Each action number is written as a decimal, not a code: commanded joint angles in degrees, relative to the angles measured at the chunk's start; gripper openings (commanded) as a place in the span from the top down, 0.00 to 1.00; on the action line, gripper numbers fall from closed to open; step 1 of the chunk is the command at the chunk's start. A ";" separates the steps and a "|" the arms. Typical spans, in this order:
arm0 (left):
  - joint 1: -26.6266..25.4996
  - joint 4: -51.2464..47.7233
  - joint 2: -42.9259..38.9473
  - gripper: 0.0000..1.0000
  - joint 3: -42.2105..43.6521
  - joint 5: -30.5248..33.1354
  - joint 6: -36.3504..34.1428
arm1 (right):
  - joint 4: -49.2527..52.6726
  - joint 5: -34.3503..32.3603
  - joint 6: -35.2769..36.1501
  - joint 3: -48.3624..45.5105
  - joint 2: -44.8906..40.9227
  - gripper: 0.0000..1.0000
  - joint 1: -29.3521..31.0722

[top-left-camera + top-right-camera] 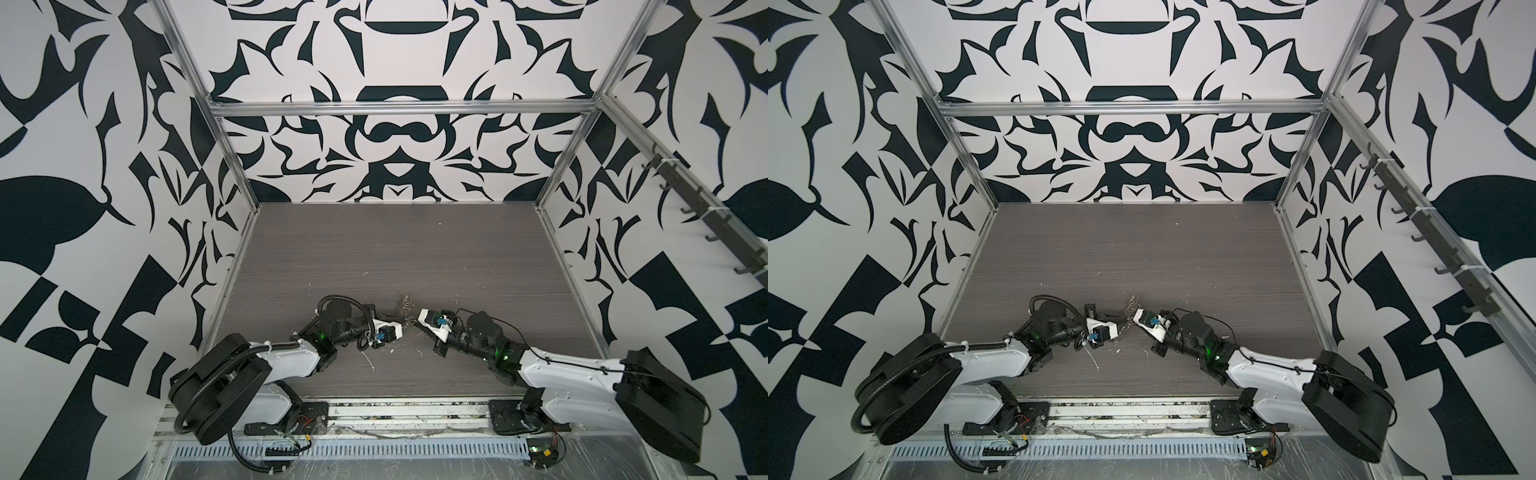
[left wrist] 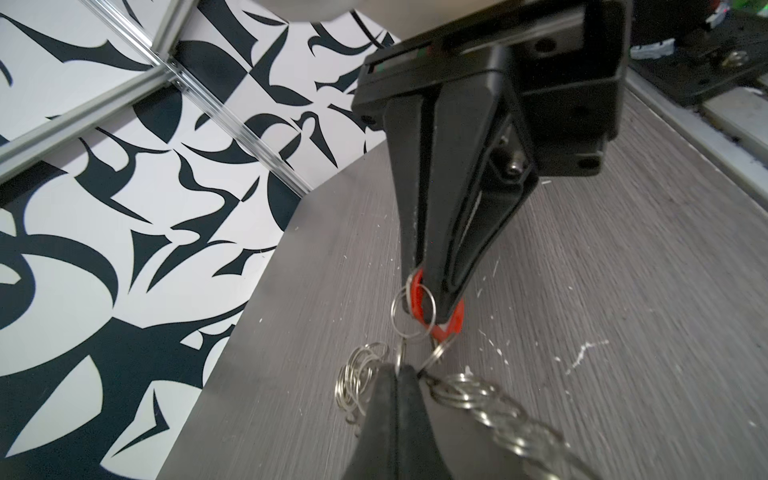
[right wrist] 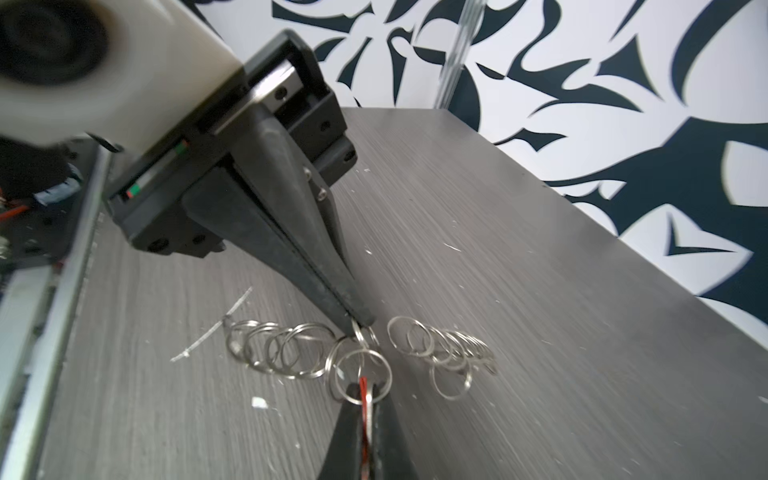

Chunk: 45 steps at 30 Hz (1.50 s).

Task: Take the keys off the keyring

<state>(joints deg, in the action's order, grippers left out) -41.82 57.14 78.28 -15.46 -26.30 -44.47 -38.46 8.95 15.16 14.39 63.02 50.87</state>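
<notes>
The keyring is a bunch of linked silver rings on the grey table (image 1: 415, 249), seen in both top views (image 1: 1132, 305). One chain of rings (image 3: 286, 349) trails to one side and a second chain (image 3: 449, 349) to the other. No key shape can be made out in any view. My left gripper (image 2: 398, 368) is shut on a small silver ring (image 3: 360, 332). Facing it tip to tip, my right gripper (image 3: 365, 388) is shut on the red tag (image 2: 415, 297). A larger ring (image 2: 432, 307) is threaded through the tag. The two tips (image 1: 409, 322) almost meet at mid-table.
White flecks and a white strip (image 3: 216, 332) litter the table near the rings. Patterned walls with aluminium posts (image 1: 232, 158) enclose three sides. Both arm bases stand on the front rail (image 1: 407, 411). A rack of hooks (image 1: 706, 216) runs along the right wall.
</notes>
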 commanded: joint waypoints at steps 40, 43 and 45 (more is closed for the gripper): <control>1.92 25.30 6.21 1.00 -7.30 6.35 4.65 | 11.38 -15.57 14.20 4.67 -6.97 1.00 10.48; 1.98 25.29 5.25 1.00 -7.52 6.23 5.88 | 11.83 -15.15 14.30 4.58 -7.21 1.00 10.69; 1.96 25.38 4.69 1.00 -7.64 5.92 6.47 | 11.89 -14.76 14.40 4.57 -7.30 1.00 10.78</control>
<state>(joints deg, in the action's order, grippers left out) -41.80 75.16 85.25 -19.79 -26.22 -40.10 -30.74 -11.31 28.32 18.81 56.12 59.44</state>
